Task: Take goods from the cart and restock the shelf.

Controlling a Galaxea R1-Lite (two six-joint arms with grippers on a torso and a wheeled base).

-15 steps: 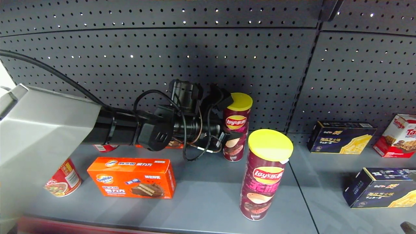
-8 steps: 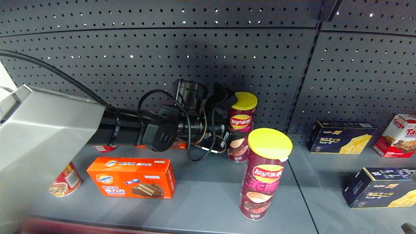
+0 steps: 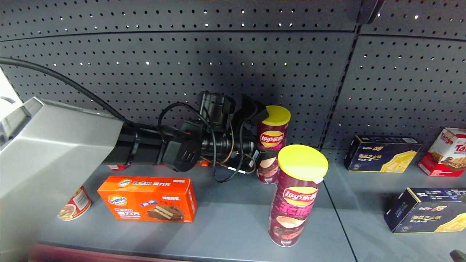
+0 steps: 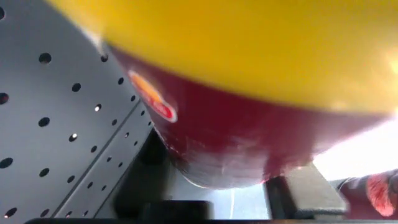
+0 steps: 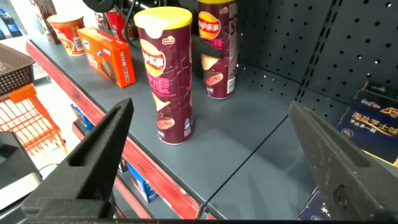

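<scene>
The rear chip can [image 3: 275, 136] has shifted right along the shelf [image 3: 233, 218].
The left hand [image 3: 258, 136] grips it; the right hand [image 5: 211, 118] is spread wide.

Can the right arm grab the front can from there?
Probably yes. The right end effector is open and faces the front can, with only bare shelf between. The left end effector holds the back can behind, out of the way.

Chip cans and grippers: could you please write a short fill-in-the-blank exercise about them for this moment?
The front chip can and the rear chip can both carry ____ lids.
The left gripper holds the rear chip can, while the right gripper holds ____.
The box lying left of the front chip can is ____.
Missing words: yellow; nothing; orange.
</scene>
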